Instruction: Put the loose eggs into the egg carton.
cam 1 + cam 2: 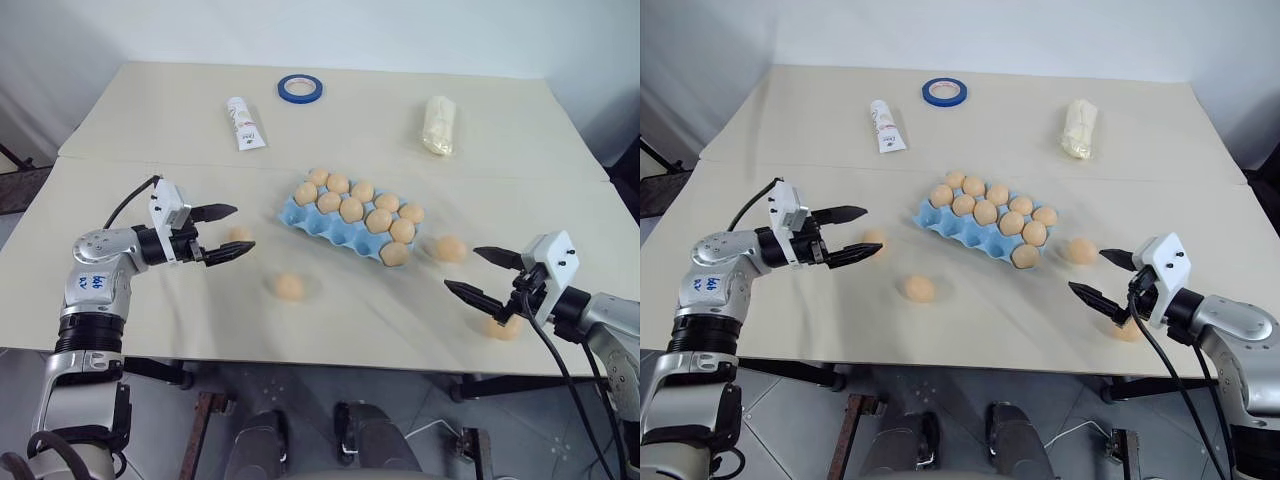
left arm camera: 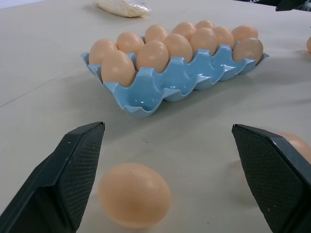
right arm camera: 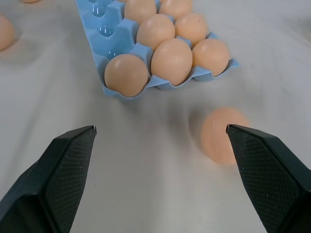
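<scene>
The light blue egg carton (image 1: 318, 225) lies mid-table with several eggs (image 1: 351, 209) in its cups; the near row is mostly bare. One loose egg (image 1: 238, 235) rests on the table between the fingertips of my open left gripper (image 1: 243, 228), seen close in the left wrist view as egg (image 2: 134, 194). A second loose egg (image 1: 289, 287) lies nearer the front edge. My right gripper (image 1: 462, 268) is open above the table, with a loose egg (image 1: 450, 248) just beyond its far finger (image 3: 262, 160) and another egg (image 1: 503, 327) partly hidden beneath the hand.
At the back lie a blue tape ring (image 1: 300, 88), a white tube (image 1: 243, 123) and a pale wrapped bundle (image 1: 439, 124). A seam crosses the table (image 1: 150, 300) behind the carton. The table's front edge is close below both arms.
</scene>
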Available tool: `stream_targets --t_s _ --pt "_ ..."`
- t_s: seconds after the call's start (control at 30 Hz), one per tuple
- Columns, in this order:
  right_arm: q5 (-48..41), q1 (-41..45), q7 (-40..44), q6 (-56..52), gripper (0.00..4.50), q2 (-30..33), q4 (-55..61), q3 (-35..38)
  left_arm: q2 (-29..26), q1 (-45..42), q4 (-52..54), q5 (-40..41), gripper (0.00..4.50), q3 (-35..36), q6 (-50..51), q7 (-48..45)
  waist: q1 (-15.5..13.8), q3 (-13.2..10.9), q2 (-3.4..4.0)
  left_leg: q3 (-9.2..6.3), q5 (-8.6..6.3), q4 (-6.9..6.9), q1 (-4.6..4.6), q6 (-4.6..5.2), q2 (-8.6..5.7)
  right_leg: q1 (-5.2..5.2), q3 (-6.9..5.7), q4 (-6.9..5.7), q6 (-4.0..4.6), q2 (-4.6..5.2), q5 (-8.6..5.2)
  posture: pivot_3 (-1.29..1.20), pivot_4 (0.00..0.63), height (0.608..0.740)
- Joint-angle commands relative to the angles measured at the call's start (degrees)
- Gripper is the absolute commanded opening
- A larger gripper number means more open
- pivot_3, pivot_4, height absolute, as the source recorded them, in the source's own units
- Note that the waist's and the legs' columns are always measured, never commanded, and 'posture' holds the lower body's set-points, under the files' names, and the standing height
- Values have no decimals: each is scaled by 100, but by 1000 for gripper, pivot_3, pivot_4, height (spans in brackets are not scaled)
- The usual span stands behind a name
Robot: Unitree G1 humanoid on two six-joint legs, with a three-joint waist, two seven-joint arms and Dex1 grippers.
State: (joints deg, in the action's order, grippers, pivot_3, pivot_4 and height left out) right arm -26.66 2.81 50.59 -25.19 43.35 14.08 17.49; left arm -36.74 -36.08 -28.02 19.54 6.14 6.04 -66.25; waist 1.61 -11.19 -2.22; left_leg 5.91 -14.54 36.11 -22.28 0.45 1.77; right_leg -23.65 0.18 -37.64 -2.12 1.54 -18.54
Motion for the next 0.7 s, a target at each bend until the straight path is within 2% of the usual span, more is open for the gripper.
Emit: stream_targets --t_s 0.03,0.3,0.47,0.6,0.7 --pt "-94 18 34 39 4500 109 168 133 -20 -29 110 26 4465 123 -280 -17 0 0 0 0 0 0 0 0 0 0 0 0 0 0 0 0 150 740" --pt "-149 14 -173 -126 4500 107 321 292 44 -79 348 141 4465 119 263 340 3 0 0 0 0 -2 -1 0 0 0 0 0 0 0 0 0 150 740" --pt "-400 -206 -571 -624 4500 80 893 698 29 3 579 185 4465 1 432 60 -4 0 0 -2 0 -3 -1 0 0 0 -1 0 0 1 0 0 150 740" --pt "-688 -1197 -999 -975 4500 -223 1849 1610 138 10 454 219 4465 -103 -82 -585 -34 0 0 -10 0 -7 -3 -6 0 1 -8 4 2 0 -2 0 150 740" --pt "-705 -1892 -1363 -1006 4500 -617 2348 2001 246 80 413 361 4465 -122 -240 -1055 -26 0 0 -10 0 -5 -5 -6 0 3 -8 8 1 1 -3 0 150 740"
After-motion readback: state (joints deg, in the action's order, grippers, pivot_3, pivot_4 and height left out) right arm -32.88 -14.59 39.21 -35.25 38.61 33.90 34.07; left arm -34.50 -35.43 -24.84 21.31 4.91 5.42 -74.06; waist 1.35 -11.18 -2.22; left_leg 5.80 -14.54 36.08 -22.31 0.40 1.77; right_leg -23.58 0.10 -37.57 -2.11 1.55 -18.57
